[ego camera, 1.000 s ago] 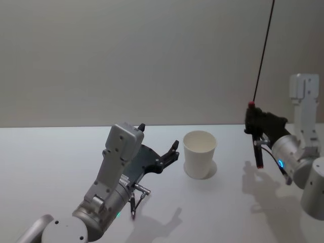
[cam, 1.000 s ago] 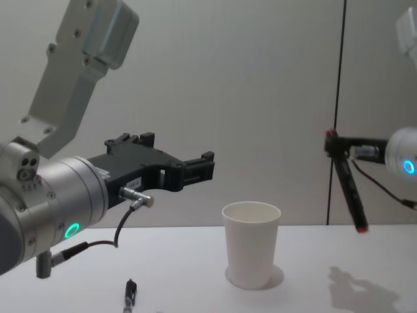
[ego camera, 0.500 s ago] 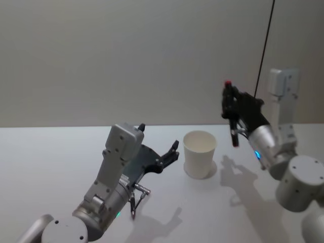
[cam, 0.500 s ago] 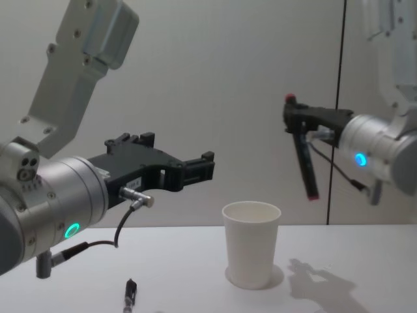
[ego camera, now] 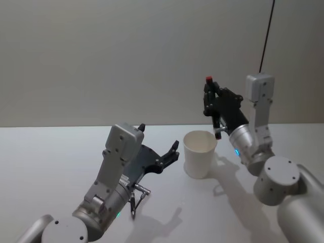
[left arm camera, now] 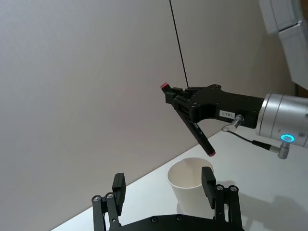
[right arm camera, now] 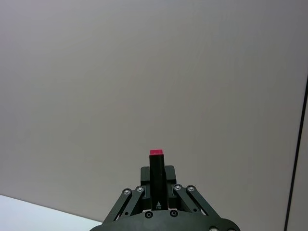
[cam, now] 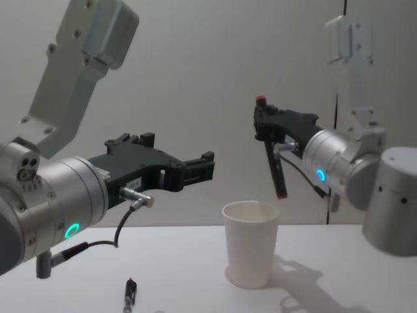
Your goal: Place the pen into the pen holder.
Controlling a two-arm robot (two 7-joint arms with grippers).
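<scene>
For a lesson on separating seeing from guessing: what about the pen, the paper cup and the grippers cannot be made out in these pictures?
1. Inside bottom of the pen holder: head view, hidden by its own near wall.
2. The pen holder's base: left wrist view, behind the open left gripper.
3. Gripped stretch of the pen: chest view, covered by the right gripper.
4. The pen's lower part: right wrist view, behind the right gripper's body.

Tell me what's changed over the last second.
The right gripper, shut on the pen, swung in from the right and rose; the pen's lower tip now hangs just above the rim of the pen holder. The left gripper stayed open beside it, and the pen holder has not moved.
</scene>
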